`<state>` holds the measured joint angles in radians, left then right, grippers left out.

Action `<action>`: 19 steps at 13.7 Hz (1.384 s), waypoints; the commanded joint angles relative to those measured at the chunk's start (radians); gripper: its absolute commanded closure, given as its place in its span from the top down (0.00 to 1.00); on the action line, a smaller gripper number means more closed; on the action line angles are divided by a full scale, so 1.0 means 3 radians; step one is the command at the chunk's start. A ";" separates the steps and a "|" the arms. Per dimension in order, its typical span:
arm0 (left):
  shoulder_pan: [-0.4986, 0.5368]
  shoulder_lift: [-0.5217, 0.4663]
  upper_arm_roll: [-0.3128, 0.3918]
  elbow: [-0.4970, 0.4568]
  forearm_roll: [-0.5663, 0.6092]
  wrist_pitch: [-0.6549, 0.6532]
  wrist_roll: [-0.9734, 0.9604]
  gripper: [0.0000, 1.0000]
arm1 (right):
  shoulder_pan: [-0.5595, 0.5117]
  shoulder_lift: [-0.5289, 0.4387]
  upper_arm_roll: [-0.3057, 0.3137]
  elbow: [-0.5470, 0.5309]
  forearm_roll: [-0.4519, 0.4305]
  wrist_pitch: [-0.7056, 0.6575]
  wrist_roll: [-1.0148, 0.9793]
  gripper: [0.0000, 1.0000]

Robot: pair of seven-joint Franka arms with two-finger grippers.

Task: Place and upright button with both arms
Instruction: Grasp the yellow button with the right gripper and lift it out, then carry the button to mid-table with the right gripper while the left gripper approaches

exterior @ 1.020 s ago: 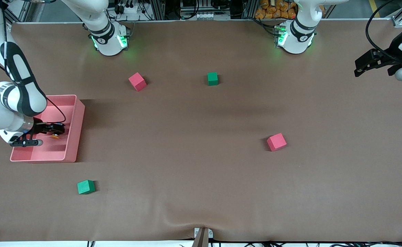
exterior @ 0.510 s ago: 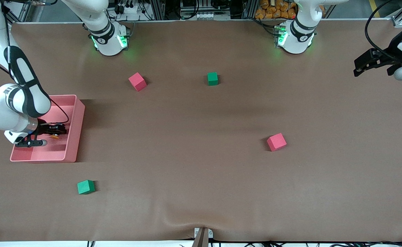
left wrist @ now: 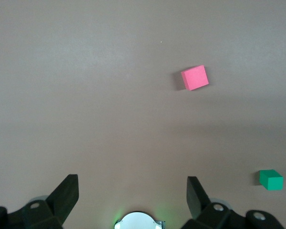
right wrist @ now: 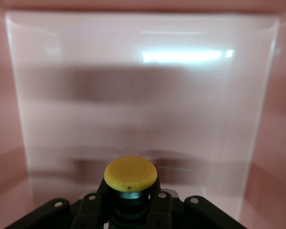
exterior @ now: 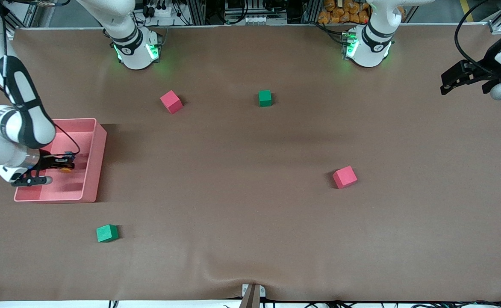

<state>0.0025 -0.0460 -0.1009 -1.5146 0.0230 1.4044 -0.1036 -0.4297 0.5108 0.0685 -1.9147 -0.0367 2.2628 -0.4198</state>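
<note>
Orange-capped button (right wrist: pixel 130 174) clenched in right claw (exterior: pixel 64 164) inside pink bin (exterior: pixel 92 171); pick step, next lift clear and carry toward bench centre; left claw (left wrist: pixel 132 200) spread wide, waiting over bench end.

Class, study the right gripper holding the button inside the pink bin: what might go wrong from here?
1. The right gripper pinches only the button body's lower part; it may slip or tilt.
2. Lifting out, it may catch the pink bin wall.
3. The left gripper waits far off, complicating handover.
</note>
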 commanded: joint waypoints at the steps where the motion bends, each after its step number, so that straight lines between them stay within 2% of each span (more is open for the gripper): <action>1: 0.0017 -0.0021 -0.0012 0.0033 0.0026 -0.0064 -0.0002 1.00 | -0.0030 -0.0036 0.0058 0.0470 -0.0036 -0.0602 -0.0043 0.00; 6: 0.0022 -0.0016 -0.0012 0.0028 0.0026 -0.0069 -0.0028 1.00 | 0.0245 -0.0030 0.0073 0.1120 -0.0011 -0.1303 0.0191 0.00; 10: 0.0007 0.0020 -0.0012 0.0022 0.0026 -0.0069 -0.0023 1.00 | 0.0843 -0.0025 0.0084 0.1565 0.0076 -0.1983 0.1029 0.00; 13: -0.0014 0.0046 -0.0017 -0.0008 0.0026 -0.0069 -0.0003 1.00 | 0.1369 0.0000 0.0079 0.1663 0.0459 -0.1959 0.1800 0.00; 15: -0.0024 0.0127 -0.0022 -0.0013 0.0026 -0.0074 0.0008 1.00 | 0.1778 0.0137 0.0079 0.1800 0.0485 -0.1908 0.2093 0.00; 19: -0.0111 0.0286 -0.0057 -0.0003 0.0005 -0.0069 0.0013 1.00 | 0.2428 0.0414 0.0084 0.1867 0.0618 -0.1235 0.3094 0.00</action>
<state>-0.0191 0.0152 -0.1070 -1.5276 0.0229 1.3943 -0.1035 0.2213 0.5665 0.1063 -1.4120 0.1236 1.8283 0.3901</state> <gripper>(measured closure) 0.000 0.670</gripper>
